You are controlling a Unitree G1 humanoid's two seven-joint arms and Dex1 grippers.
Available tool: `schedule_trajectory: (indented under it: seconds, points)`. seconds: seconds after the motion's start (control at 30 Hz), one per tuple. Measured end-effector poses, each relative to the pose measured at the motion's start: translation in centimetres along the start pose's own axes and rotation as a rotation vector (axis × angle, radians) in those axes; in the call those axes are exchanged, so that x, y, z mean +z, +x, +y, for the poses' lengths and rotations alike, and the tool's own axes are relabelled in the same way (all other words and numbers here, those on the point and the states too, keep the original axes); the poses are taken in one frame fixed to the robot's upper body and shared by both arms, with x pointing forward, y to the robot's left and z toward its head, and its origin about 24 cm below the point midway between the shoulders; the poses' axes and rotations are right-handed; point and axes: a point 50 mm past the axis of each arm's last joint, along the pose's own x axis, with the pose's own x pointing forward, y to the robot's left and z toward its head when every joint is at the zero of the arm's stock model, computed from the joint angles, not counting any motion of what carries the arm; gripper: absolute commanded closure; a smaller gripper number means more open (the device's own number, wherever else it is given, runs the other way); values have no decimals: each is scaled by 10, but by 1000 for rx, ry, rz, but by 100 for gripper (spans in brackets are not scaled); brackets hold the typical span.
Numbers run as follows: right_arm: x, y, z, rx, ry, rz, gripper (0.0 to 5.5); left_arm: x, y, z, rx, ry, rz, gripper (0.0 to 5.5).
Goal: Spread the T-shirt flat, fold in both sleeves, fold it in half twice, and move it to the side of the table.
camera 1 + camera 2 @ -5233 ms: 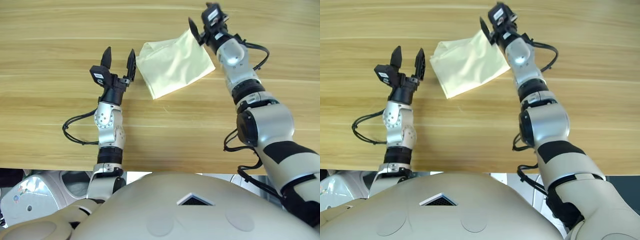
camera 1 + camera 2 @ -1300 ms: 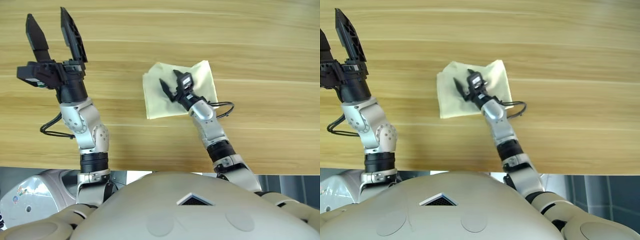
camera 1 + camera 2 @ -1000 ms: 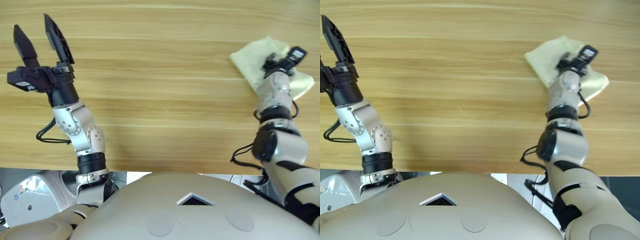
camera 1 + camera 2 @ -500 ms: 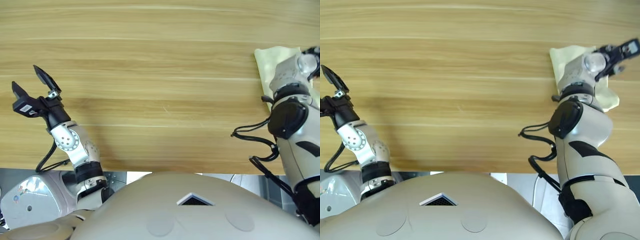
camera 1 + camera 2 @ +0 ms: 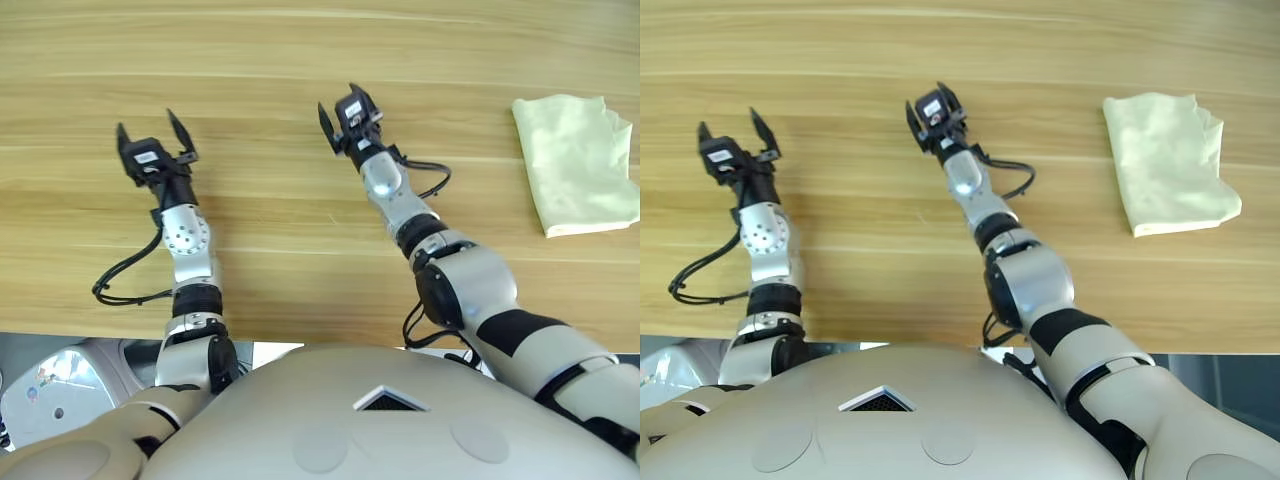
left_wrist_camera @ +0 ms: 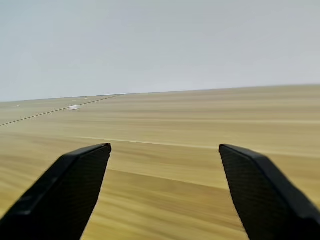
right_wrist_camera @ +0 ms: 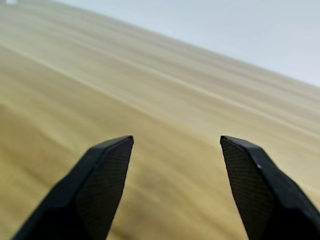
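Well to the right of our right gripper [image 5: 340, 100], the T-shirt [image 5: 577, 162] lay seemingly folded on the wooden table [image 5: 300, 40]. That gripper and our left gripper [image 5: 147, 125] both hovered spread apart, holding nothing.

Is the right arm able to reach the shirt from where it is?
Probably yes. The right gripper is open, and only bare table lies between it and the shirt off to its right.
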Motion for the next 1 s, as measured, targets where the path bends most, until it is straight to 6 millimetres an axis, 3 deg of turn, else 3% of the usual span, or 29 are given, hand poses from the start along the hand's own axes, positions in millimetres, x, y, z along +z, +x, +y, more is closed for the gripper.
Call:
schedule_trajectory:
  seconds: [0.07,0.13,0.33,0.4,0.6,0.67,0.73,1.0]
  points:
    - [1,-8,-18,-76,30,-67,228,4,1,-33,-114,-39,-5,148]
    - [-11,-28,-32,-140,70,-86,228,12,-7,-71,-263,-74,-23,148]
    - [-8,-54,-34,-225,48,-166,228,17,-25,-100,-419,2,-81,161]
    - [-7,-60,-33,-244,34,-178,228,16,-27,-101,-425,-1,-81,187]
    - [-8,-79,-39,-324,24,-185,228,16,-33,-89,-358,-77,-74,187]
    - [-8,-84,-41,-330,8,-185,191,16,-36,-88,-364,-105,-65,194]
    - [-8,-84,-39,-307,-2,-183,155,16,-39,-91,-386,-119,-61,194]
    - [-10,-81,-39,-300,-13,-168,151,10,-39,-90,-385,-158,0,176]
